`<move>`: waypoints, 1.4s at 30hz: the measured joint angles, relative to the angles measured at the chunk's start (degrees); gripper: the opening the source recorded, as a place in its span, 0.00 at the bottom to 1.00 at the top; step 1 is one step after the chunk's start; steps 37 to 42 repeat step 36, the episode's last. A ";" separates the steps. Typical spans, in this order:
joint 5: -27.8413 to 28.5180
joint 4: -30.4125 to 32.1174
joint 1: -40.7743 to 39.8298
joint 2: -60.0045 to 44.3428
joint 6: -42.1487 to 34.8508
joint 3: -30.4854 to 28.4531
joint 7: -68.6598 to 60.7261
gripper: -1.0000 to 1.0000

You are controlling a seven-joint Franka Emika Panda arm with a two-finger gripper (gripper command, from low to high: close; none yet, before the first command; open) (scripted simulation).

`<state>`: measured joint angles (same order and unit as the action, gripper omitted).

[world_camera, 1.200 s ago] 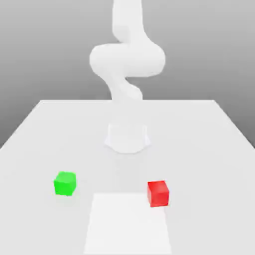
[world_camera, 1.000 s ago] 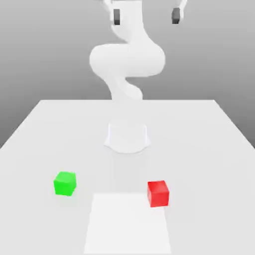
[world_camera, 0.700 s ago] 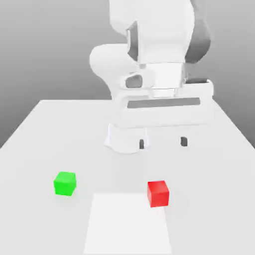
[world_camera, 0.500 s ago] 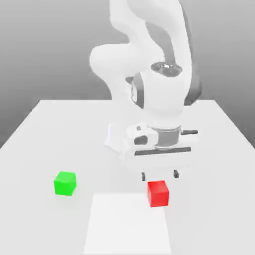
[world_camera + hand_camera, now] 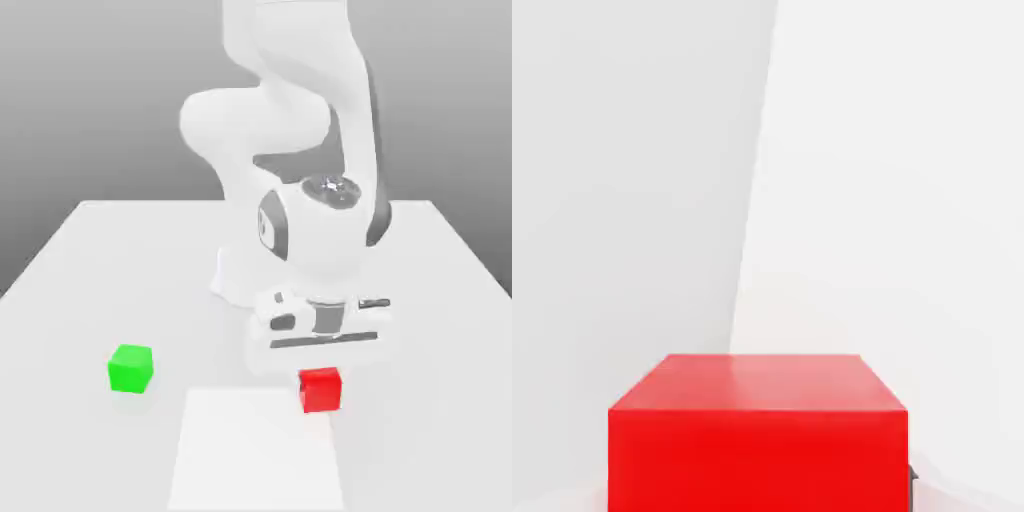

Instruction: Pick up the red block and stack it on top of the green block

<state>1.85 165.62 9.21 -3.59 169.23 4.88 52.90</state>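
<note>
The gripper [image 5: 321, 372] has been lowered from above and closed – the red block [image 5: 321, 389] is now being clamped, lifting toward the green block [image 5: 130, 368] being next

Super flat, even light all over, bright and washed out. The white arm [image 5: 300, 200] nearly melts into the white tabletop [image 5: 80, 260]. Shadows are barely there, just faint smudges under the blocks. No glare, edges look a bit soft
</note>
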 joint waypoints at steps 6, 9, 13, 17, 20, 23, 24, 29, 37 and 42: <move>-1.29 1.33 -1.68 9.84 -8.37 -2.83 -3.90 0.00; 1.08 1.59 -6.00 12.09 -10.15 -6.61 -6.84 0.00; 4.16 1.93 -12.01 14.70 -12.21 -11.82 -11.07 0.00; 6.91 2.33 -17.97 17.05 -14.08 -17.06 -15.56 0.00; 8.77 2.68 -22.38 18.61 -15.35 -21.00 -19.07 0.00; 10.07 2.98 -26.14 19.44 -16.02 -24.69 -22.51 0.00; 9.65 2.95 -26.32 18.66 -15.33 -25.29 -23.34 0.00; 4.82 2.66 -23.97 11.48 -8.50 -27.17 -27.21 0.00; -3.44 2.62 -21.23 3.28 -0.77 -26.67 -32.89 1.00; -3.44 2.62 -21.23 3.28 -0.77 -26.67 -32.89 1.00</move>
